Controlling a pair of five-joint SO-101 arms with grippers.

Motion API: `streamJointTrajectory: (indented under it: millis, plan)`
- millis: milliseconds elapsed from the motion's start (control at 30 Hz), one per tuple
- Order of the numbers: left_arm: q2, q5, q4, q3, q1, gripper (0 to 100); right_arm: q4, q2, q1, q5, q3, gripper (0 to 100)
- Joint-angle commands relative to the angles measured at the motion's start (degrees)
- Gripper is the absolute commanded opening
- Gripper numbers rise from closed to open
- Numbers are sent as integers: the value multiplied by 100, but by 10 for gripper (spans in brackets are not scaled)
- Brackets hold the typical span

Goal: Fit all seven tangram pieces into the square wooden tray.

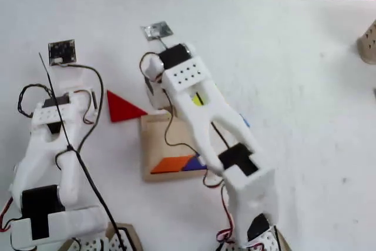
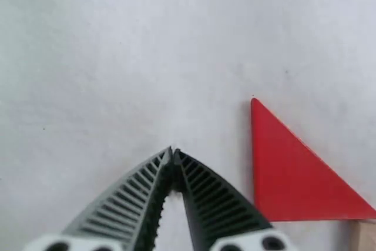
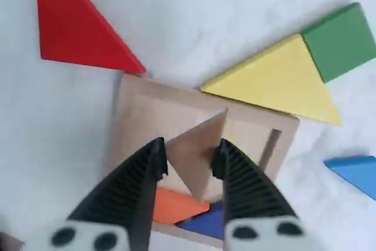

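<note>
table [image 1: 305,86]: five pieces not yet in, by our count.

tray [image 3: 147,116]: mid-table under the right arm, two pieces seated. We read this as early in the job.

red triangle [image 3: 70,22]: flat on the table, just off a tray corner. yellow triangle [image 3: 276,83]: outside, just beside the tray rim, with the green piece [image 3: 341,39] touching it. Both big ones will need the open part of the tray, so we shouldn't eat that space now.

right gripper [image 3: 191,148]: clamped across the plain wood triangle [image 3: 197,163], one finger on each side. The piece is held tilted over the tray interior.

left gripper [image 2: 173,154]: closed and empty, over bare table beside the red triangle.

Step in hand, as we see it: seat the wood triangle next to the orange piece [image 3: 176,207] and the dark blue piece [image 3: 202,224], which lie side by side along one tray wall.

To do it well:
- Level the piece before lowering.
- Line one edge up with the orange piece.
- Come straight down.
- Release only once it is flat on the tray floor.

A tilted drop risks it riding up on the orange piece or the rim.

blue piece [image 3: 355,171]: on the table, apart from the tray.
</note>
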Motion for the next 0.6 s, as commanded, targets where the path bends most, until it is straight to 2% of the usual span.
streamJointTrajectory:
  millis: [0,233,433,567]
  plan:
    - [-251,-44,-167,-97,-22,20,-734,-840,-57,-70,1398,18]
    - [-251,-35,-378,-53,-13,20,-1824,-1367,154,-1248,2998,18]
    - [-251,-35,-369,-53,-13,20,-1877,-1147,75,-1257,3015,19]
    - [-251,-35,-369,-53,-13,20,-2070,-787,66,-615,3015,77]
